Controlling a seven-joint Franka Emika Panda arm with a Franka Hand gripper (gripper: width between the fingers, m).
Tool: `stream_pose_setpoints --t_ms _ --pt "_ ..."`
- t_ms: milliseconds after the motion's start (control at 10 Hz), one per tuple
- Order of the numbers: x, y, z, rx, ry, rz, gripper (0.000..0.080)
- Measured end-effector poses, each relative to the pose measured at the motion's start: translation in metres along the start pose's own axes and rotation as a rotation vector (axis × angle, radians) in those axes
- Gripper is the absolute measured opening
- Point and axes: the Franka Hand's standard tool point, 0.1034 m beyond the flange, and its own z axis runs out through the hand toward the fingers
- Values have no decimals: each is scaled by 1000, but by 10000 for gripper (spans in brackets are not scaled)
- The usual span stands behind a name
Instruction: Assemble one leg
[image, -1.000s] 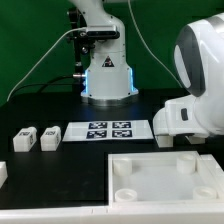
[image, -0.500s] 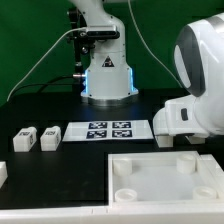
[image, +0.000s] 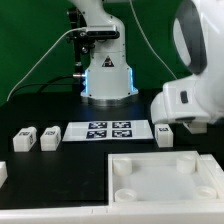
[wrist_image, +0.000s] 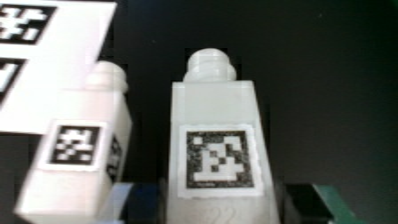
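Black bench (image: 60, 165), green backdrop. The end effector (wrist_image: 228, 203) is closed narrow on the leg (wrist_image: 221, 140), with its fingers (wrist_image: 139, 200) against both sides near the tagged end. The leg sits just past the marker board (image: 108, 130) at the exterior view's right end. A second leg (wrist_image: 86, 140) lies just beside it, on the board's side. Two spare legs (image: 24, 138) sit past the board's other end. The tray (image: 165, 160) is in front of the board.
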Motion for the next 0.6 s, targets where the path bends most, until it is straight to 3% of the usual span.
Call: stream_pose_setpoints --t_ms 300,600 --pt "-7 17 -67 31 326 -34 293" --pt "-17 31 -118 46 663 -18 293"
